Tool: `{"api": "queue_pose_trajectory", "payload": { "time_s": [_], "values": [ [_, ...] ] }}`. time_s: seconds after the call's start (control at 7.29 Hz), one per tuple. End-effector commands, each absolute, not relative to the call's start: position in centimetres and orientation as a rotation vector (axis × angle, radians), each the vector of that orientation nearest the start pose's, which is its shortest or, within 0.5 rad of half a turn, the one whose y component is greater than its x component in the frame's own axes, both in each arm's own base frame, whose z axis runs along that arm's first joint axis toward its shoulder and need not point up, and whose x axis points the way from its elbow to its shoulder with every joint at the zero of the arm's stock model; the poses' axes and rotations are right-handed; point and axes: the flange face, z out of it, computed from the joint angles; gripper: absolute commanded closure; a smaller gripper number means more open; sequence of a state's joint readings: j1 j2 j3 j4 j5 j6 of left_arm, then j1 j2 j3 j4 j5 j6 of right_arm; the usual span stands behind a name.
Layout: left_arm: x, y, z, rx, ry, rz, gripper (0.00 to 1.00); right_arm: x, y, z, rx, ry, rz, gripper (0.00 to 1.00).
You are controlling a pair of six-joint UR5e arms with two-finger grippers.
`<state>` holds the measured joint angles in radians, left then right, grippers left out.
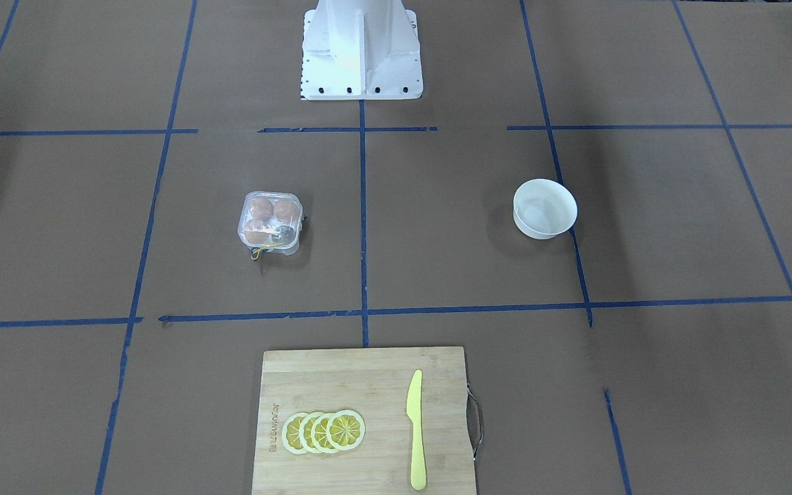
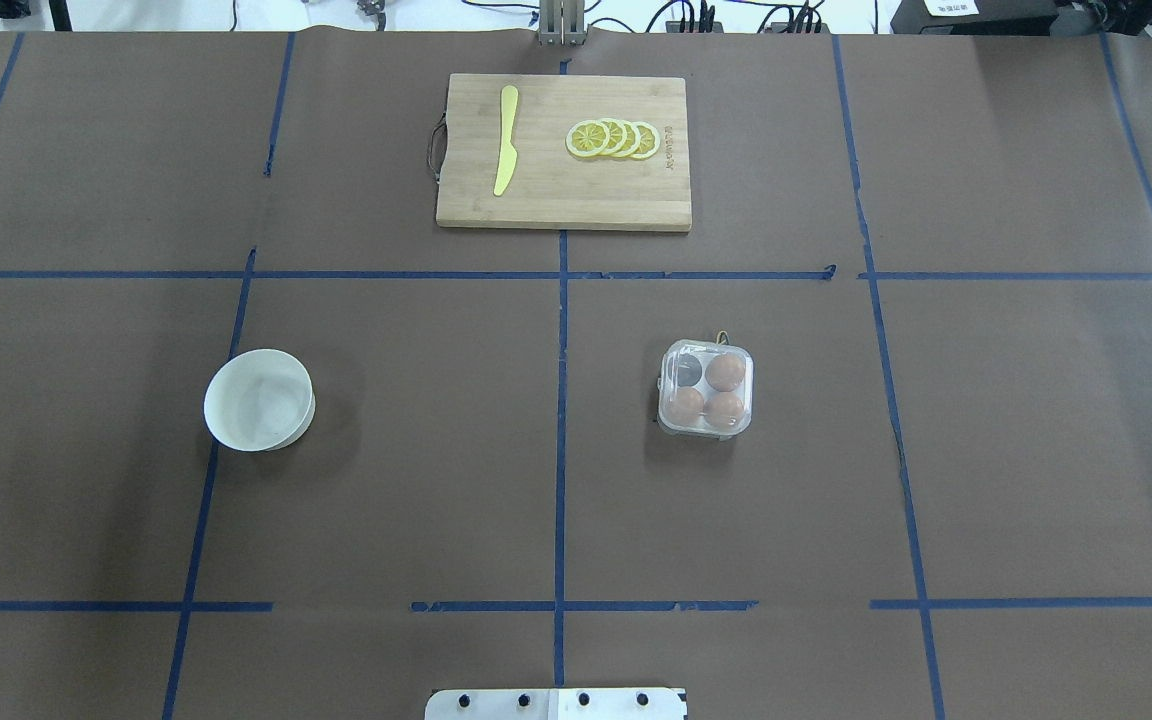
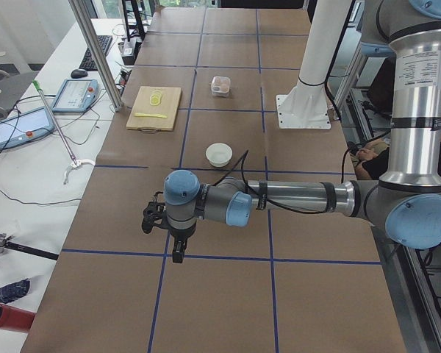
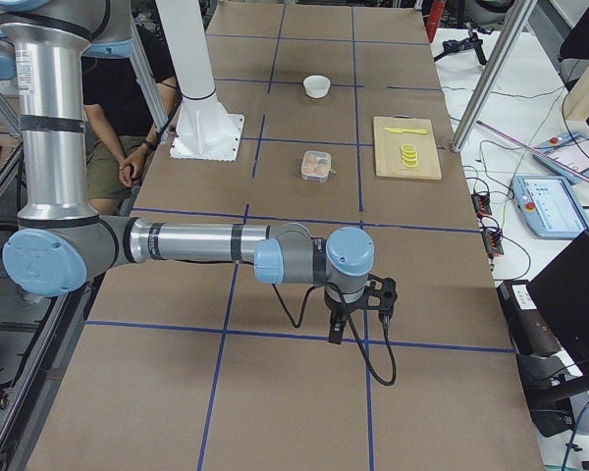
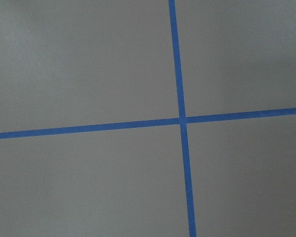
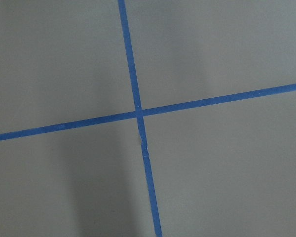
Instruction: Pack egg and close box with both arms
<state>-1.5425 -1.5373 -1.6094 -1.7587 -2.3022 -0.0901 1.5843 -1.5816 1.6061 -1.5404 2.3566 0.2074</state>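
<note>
In the box [image 2: 705, 388] lie three eggs [image 2: 725, 372]; left gripper [image 3: 178, 254] and right gripper [image 4: 336, 332] states cannot be told.

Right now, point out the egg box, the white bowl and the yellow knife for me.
egg box [image 2: 686, 372]: overhead exterior view, on the one cell with no egg.
white bowl [image 2: 256, 402]: overhead exterior view, on its bare inside.
yellow knife [image 2: 506, 140]: overhead exterior view, about mid-length.

Box [image 2: 706, 432] with bare table [image 2: 436, 450] on every side; bowl [image 2: 258, 400], cutting board [image 2: 556, 205] well apart
</note>
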Motion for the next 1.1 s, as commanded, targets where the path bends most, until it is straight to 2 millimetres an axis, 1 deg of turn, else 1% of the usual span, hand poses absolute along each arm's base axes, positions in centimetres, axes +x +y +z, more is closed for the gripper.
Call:
{"api": "queue_pose_trajectory", "payload": {
  "time_s": [0.0,0.96],
  "values": [
    [-5.23,-49.27,63.63,0.147,0.741,0.014,0.0,6.98,-49.04,64.51,-0.027,-0.786,0.187,0.0],
    [-5.23,-49.23,63.63,0.153,0.741,0.02,0.0,7.11,-48.81,64.83,-0.033,-0.766,0.197,0.0]
  ]
}}
